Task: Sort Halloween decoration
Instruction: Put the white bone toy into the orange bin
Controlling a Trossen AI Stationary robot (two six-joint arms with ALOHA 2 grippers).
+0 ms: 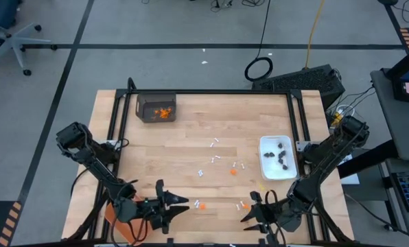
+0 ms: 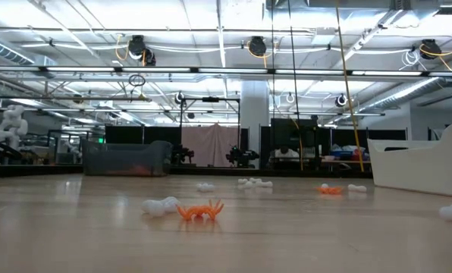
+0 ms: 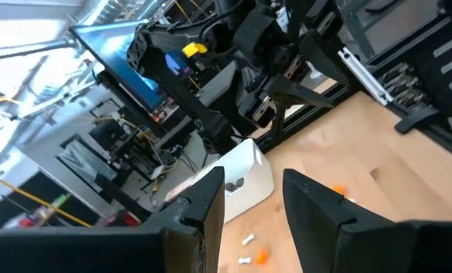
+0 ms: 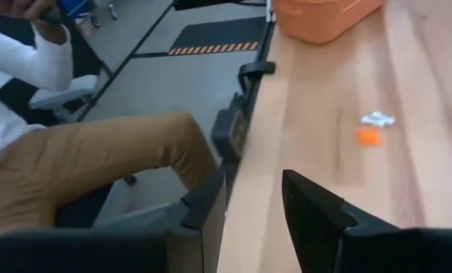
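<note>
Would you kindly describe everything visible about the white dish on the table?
The white dish is a shallow rectangular tray with rounded corners and raised walls, plastic-looking, lying flat on the wooden table near its right edge. It holds several dark bits, spread loosely over its floor; no orange or white pieces show inside. The low view shows its plain white side wall. Neither gripper touches it; the right gripper is nearer the table's front edge.

You get bright, even light from the ceiling fixtures [image 2: 257,46], with only faint shadows on the bench [image 1: 191,130]. Both wrist views blur up close, and glare washes one corner.
</note>
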